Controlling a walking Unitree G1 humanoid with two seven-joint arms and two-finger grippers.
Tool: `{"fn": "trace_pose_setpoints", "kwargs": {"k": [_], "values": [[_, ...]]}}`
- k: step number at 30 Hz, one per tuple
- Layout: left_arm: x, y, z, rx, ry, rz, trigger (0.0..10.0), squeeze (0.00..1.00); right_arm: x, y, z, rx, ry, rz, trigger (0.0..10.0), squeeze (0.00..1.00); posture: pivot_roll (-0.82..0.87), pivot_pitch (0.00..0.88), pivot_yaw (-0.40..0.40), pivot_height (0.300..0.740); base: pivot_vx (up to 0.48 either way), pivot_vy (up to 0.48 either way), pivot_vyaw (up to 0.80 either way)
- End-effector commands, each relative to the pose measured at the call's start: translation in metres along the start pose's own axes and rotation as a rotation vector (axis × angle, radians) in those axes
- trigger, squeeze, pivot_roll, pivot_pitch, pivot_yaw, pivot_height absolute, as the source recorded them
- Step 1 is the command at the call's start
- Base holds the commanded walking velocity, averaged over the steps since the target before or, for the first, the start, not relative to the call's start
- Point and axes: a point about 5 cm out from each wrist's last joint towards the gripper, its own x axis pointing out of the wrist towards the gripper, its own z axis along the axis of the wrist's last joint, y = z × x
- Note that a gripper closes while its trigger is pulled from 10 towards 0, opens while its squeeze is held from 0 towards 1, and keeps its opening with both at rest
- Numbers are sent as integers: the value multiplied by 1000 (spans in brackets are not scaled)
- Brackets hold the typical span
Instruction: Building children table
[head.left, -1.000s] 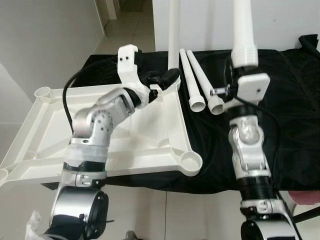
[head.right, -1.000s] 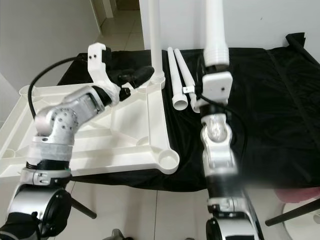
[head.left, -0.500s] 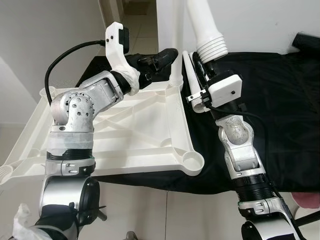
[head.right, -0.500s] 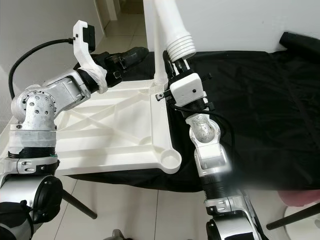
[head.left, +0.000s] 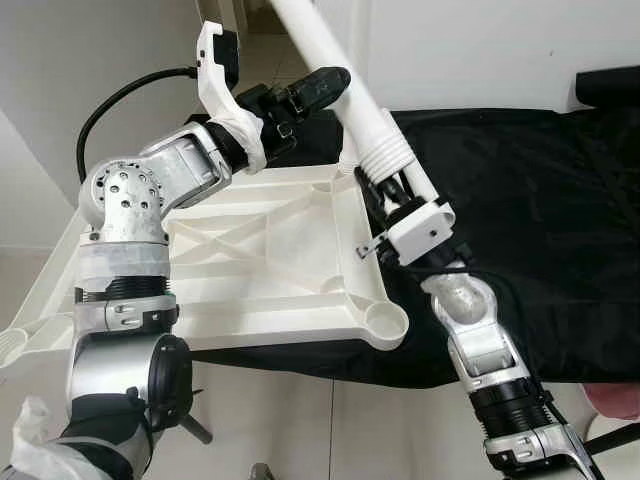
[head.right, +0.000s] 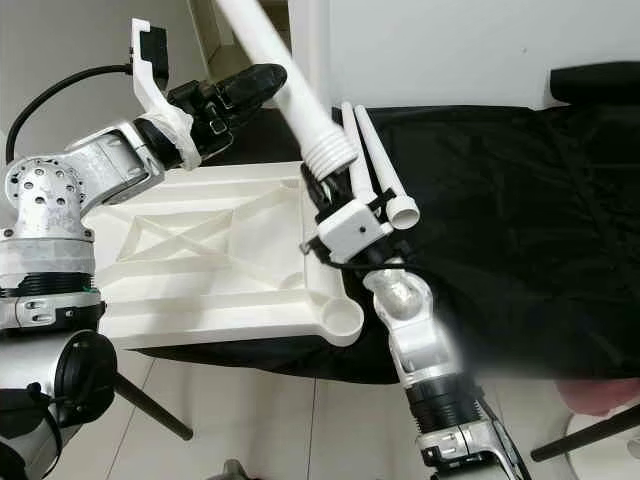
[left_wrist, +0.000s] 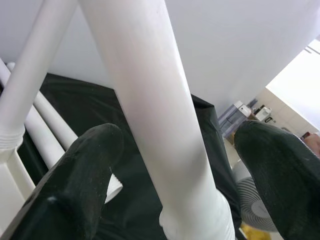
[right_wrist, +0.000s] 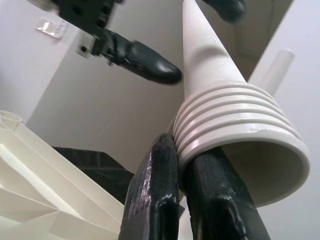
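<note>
- Here the landmark is the table top (head.left: 250, 270): a white moulded plastic panel lying underside up, with raised diagonal ribs and a round socket at each visible corner, partly resting on a black cloth (head.left: 520, 200).
- The held leg (head.right: 290, 85) is a long, smooth, tapered white tube. Its ribbed, hollow wide end sits above the right-hand edge of the table top, and its long axis slants up and away over the far edge of the top, leaning toward the left arm.
- A fitted leg (left_wrist: 22, 107) already stands upright in the far right corner socket of the table top.
- Two spare legs (head.right: 375, 160) lie side by side on the cloth, just beside the right-hand edge of the table top, open ends toward the robot.
- The right gripper (right_wrist: 190, 175) is clamped on the rim of the held leg's ribbed end.
- The left gripper (left_wrist: 175, 165), above the far edge of the table top, has its fingers spread to either side of the shaft; contact cannot be confirmed.
- Judgement: the near right corner socket (head.left: 382, 322) is empty and lies well toward the robot from the ribbed end, so the right arm is the nearer one; seating requires the axis to be brought upright.
</note>
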Motion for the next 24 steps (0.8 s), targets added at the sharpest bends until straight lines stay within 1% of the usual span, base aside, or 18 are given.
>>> {"fn": "trace_pose_setpoints", "kwargs": {"k": [1,5,8,10,11,12,14,15,17,18,19,21,24], "values": [[0,-15,6,16,1,-249,10000,0,1,3,8,-20,-45,21,10000,0,-44,8,96,740,0,0,0],[2,-13,4,16,17,-240,10000,0,-3,9,9,-31,-49,43,10000,0,-47,11,99,740,0,0,0],[2,-12,4,16,21,-234,10000,0,-5,10,10,-35,-51,47,10000,0,-49,12,102,740,0,0,0],[4,-7,7,4,20,-217,10000,0,-9,12,11,-50,-54,56,10000,0,-50,16,103,740,0,0,0],[5,-4,12,-9,13,-196,10000,0,-17,16,10,-76,-54,65,10000,0,-50,21,106,740,0,0,0],[5,-4,12,-9,13,-196,10000,0,-17,16,10,-76,-54,65,10000,0,-50,21,106,740,0,0,0],[6,3,19,-25,2,-149,10000,0,-32,20,9,-112,-44,72,10000,0,-48,23,107,740,0,0,0],[6,3,19,-25,2,-149,10000,0,-32,20,9,-112,-44,72,10000,0,-48,23,107,740,0,0,0],[5,9,25,-48,-13,-106,10000,0,-47,26,7,-171,-34,94,10000,0,-49,25,112,740,0,0,0],[5,9,25,-48,-13,-106,10000,0,-47,26,7,-171,-34,94,10000,0,-49,25,112,740,0,0,0],[5,11,26,-59,-15,-94,10000,0,-52,26,6,-182,-25,84,10000,0,-49,25,112,740,0,0,0],[5,11,26,-59,-15,-94,10000,0,-52,26,6,-182,-25,84,10000,0,-49,25,112,740,0,0,0],[5,13,26,-77,-20,-87,10000,0,-57,24,2,-191,5,67,10000,0,-53,23,119,740,0,0,0]]}}
